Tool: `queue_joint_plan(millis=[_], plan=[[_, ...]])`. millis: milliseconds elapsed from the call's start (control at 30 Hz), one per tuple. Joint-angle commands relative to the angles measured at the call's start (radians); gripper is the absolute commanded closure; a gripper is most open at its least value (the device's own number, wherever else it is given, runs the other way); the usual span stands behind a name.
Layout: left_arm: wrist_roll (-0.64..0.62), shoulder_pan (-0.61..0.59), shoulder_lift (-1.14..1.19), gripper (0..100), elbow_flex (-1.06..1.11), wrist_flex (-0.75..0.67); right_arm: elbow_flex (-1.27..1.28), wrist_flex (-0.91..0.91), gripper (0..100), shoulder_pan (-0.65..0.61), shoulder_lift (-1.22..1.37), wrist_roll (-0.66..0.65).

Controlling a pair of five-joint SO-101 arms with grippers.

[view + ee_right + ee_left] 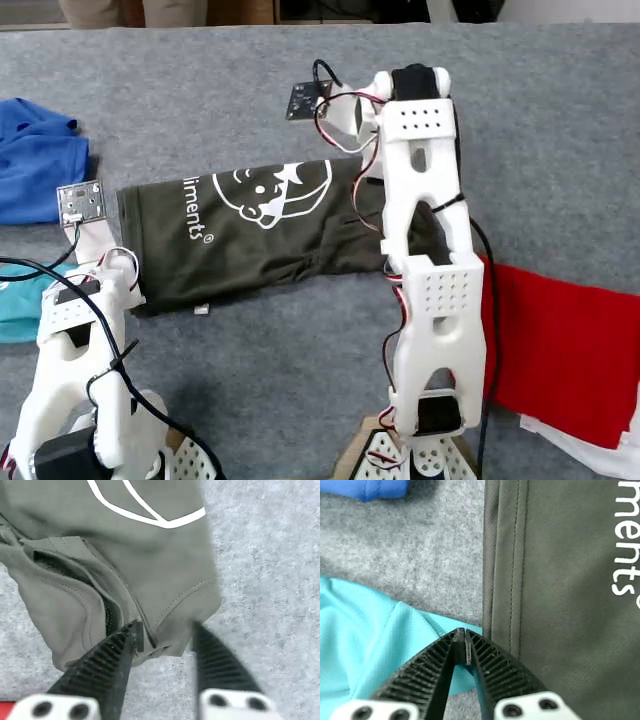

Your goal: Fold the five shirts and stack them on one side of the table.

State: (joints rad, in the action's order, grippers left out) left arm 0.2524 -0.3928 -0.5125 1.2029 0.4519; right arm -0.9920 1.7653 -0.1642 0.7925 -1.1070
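As wrist views revealed, left claw (462,639) sat pinched together beside the olive shirt (560,580), right claw (167,629) apart astride its edge.

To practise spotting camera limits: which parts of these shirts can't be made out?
Dark shirt, high view: one end lies under the right arm.
Blue shirt, high view: cut off by the left edge.
Red shirt and white cloth, high view: cut off by the right edge.
Turquoise shirt, left wrist view: cut by the edge, partly behind the left gripper.
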Motion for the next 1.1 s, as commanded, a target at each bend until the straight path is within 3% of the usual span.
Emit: queue_joint_plan(millis=[0, 100, 200, 367, 533, 633, 900, 1067], plan=[[-0.002, 0.0, 0.002, 98, -0.038, -0.009, -0.03, 0.021, 74.9, 0.016, -0.05, 0.025], [-0.002, 0.0, 0.002, 98, -0.038, -0.009, 0.061, 0.023, 81.4, 0.01, -0.15, 0.043], [-0.002, 0.0, 0.002, 98, -0.038, -0.009, 0.254, 0.021, 98.8, -0.008, -0.289, 0.041], [-0.003, -0.002, 0.002, 98, -0.038, -0.009, 0.677, -0.011, 99.2, -0.073, -0.499, 0.058], [-0.005, -0.002, 0.002, 98, -0.038, -0.009, 0.987, -0.212, 99.3, -0.134, -0.702, 0.109], [-0.005, -0.002, 0.002, 98, -0.038, -0.012, 1.107, -0.356, 99.3, -0.183, -0.694, 0.149], [-0.006, -0.002, 0.002, 98, -0.038, -0.014, 0.954, -0.512, 99.3, -0.217, -0.363, 0.224], [-0.006, -0.002, 0.002, 98, -0.038, -0.011, 0.756, -0.387, 99.3, -0.214, -0.193, 0.221]])
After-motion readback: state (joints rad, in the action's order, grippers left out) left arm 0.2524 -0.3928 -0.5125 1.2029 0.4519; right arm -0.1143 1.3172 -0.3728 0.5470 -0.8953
